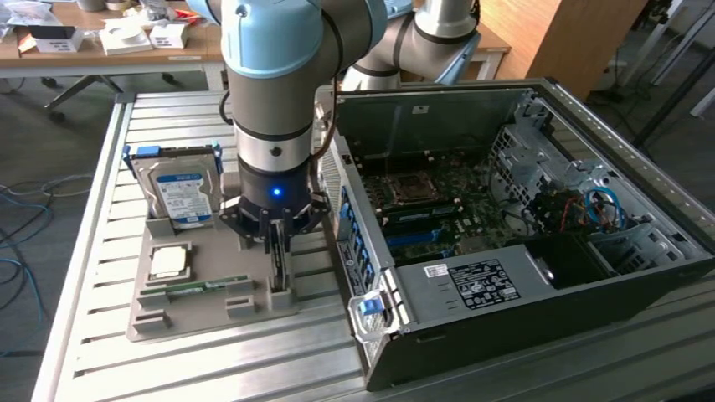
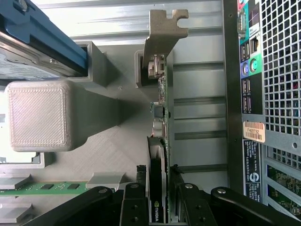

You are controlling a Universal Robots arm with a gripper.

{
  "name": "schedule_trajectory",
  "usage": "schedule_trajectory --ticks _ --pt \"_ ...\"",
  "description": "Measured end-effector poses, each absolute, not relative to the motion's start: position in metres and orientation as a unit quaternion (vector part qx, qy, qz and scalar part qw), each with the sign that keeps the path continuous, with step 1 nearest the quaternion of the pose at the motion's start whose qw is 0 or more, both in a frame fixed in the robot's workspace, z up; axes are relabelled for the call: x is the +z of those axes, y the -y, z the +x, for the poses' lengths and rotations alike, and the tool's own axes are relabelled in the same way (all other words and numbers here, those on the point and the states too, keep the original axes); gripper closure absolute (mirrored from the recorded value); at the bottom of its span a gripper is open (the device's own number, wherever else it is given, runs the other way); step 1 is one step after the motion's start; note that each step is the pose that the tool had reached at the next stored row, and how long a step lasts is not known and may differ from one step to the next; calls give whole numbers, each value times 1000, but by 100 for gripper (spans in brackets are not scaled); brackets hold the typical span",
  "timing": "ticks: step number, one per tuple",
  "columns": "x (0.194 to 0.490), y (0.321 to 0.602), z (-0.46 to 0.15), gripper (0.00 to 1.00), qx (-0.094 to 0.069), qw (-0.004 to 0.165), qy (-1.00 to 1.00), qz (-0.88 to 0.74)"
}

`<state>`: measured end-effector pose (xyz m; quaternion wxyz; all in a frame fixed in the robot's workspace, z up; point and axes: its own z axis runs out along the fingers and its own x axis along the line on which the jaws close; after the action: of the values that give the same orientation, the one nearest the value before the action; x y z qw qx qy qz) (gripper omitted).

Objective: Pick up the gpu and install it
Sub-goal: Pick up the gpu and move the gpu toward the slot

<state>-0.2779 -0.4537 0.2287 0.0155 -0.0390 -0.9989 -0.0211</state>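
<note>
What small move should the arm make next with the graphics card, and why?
Probably a short, straight lift out of the slot, once the hold is sure. The gripper is down over the gpu, which stands on edge in the gray holder beside the open computer case. The slot walls flank the card closely, so a tilted pull might jam it.

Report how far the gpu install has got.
Done: nothing installed yet. The gpu stands on edge in its slot of the gray holder. In hand: the gripper is down at the card's end away from the metal bracket; whether it has a grip can't be told. Left: the card is not yet lifted out or seated in the open computer case.
</note>
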Motion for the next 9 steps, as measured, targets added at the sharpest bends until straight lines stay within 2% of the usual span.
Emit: schedule_trajectory --ticks 9 --pt "229 455 -278 67 -21 15 999 -39"
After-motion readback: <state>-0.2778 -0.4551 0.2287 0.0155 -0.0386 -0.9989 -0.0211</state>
